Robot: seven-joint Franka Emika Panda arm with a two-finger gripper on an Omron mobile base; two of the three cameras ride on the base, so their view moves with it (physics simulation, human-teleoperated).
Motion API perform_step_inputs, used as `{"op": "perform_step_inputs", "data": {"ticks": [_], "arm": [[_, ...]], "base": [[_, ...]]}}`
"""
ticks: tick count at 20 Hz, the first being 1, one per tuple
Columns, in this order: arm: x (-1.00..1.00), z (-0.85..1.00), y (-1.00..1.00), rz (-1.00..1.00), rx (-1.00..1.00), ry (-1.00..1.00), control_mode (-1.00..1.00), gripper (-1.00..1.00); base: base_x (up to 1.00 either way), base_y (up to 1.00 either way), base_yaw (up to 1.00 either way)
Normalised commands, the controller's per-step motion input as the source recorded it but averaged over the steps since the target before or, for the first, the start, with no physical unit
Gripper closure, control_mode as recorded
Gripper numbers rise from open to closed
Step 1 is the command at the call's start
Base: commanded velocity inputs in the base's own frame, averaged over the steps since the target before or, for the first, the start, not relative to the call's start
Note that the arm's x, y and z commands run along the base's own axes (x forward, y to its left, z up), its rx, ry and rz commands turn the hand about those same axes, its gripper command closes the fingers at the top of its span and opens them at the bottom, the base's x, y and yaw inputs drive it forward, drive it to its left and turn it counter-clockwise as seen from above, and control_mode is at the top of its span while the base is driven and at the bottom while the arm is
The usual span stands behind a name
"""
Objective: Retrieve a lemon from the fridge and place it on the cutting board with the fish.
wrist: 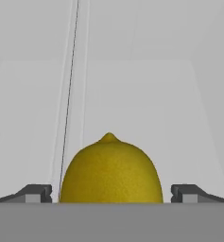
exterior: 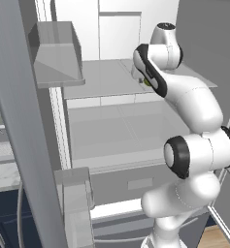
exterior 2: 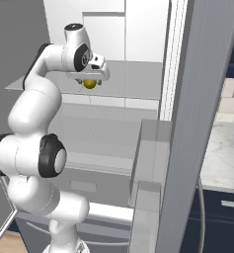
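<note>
The fridge (exterior: 105,138) stands open, its white interior and grey shelves in front of me. The lemon (wrist: 111,172) sits on the upper shelf (exterior 2: 133,79), yellow with its pointed tip facing away. My gripper (wrist: 111,194) is open and straddles the lemon, one fingertip (wrist: 38,193) on each side with a gap between each and the fruit. From the right base view the lemon (exterior 2: 90,83) peeks out just under the hand (exterior 2: 94,69). A sliver of the lemon (exterior: 147,82) shows beside the forearm in the left base view. The cutting board and the fish are out of view.
The open fridge doors (exterior: 19,126) (exterior 2: 200,99) flank the arm, with door bins (exterior: 58,53) (exterior 2: 148,163) jutting inward. A lower shelf (exterior: 121,131) lies beneath the arm. A marble counter (exterior 2: 222,148) over navy cabinets sits to the right.
</note>
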Motion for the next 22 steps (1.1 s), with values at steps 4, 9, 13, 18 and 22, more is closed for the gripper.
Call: {"op": "perform_step_inputs", "data": {"ticks": [4, 9, 13, 18, 22], "arm": [[0.00, -0.03, 0.00, 0.00, 0.00, 0.04, -1.00, 1.00], [0.00, -0.01, 0.00, 0.00, 0.00, 0.01, -1.00, 1.00], [-0.08, 0.00, 0.00, 0.00, 0.00, -0.01, -1.00, 1.00], [-0.64, 0.01, 0.00, 0.00, 0.00, -0.18, -1.00, 1.00], [-0.93, 0.13, 0.01, 0.00, 0.00, -0.12, -1.00, 1.00]], "base": [[0.00, 0.00, 0.00], [0.00, 0.00, 0.00], [0.00, 0.00, 0.00], [0.00, 0.00, 0.00], [0.00, 0.00, 0.00]]}}
